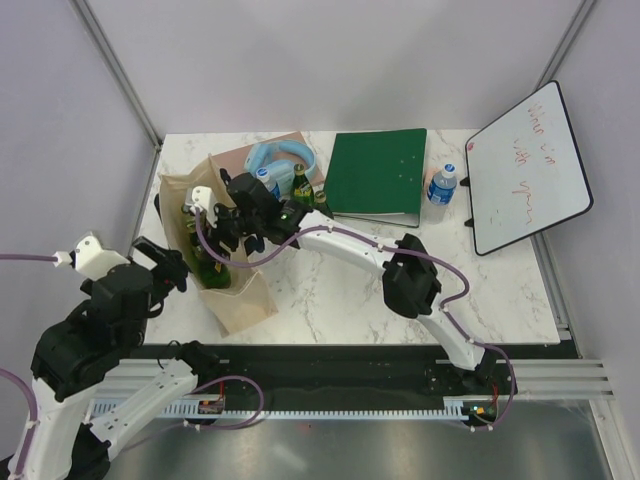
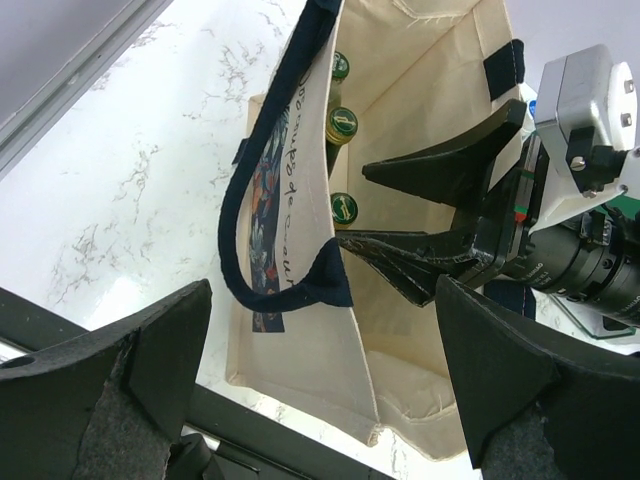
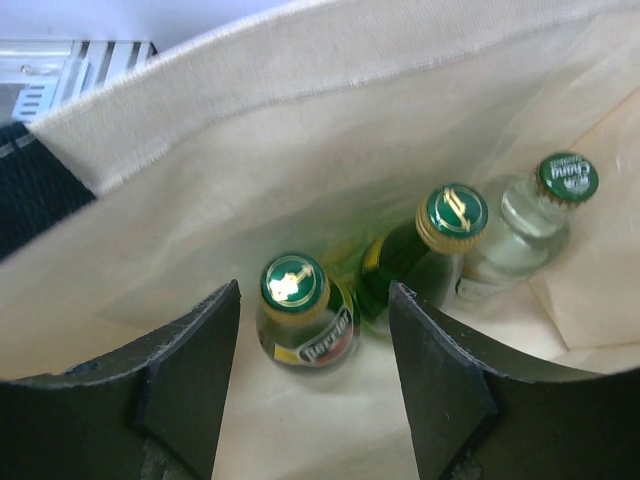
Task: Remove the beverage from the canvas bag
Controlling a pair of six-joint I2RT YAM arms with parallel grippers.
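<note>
A white marble bench (image 1: 330,290) stood inside pale partition walls. Three capped bottles stood upright in a row at the bottom of the bag (image 1: 245,300), which stood open-topped on the bench's left side. The nearest bottle (image 3: 297,310) was green glass with a green cap. It was probably rigid, smooth, weighty for its size and breakable. The neck just under the cap looked the surest place to grip. The bag was soft cloth and might sag or rise with the bottle.

The right end effector (image 3: 315,300) hung inside the bag's mouth, jaws spread to either side of that bottle and gripping nothing. The left end effector (image 2: 322,295) was spread wide and empty just beside the bag's navy handle (image 2: 232,240).

The bottles' lower halves were hidden by cloth and by each other. Whether the right jaws had reached neck height was unclear. From above, the right arm covered the bag's opening. A green binder (image 1: 378,178) lay well apart.
</note>
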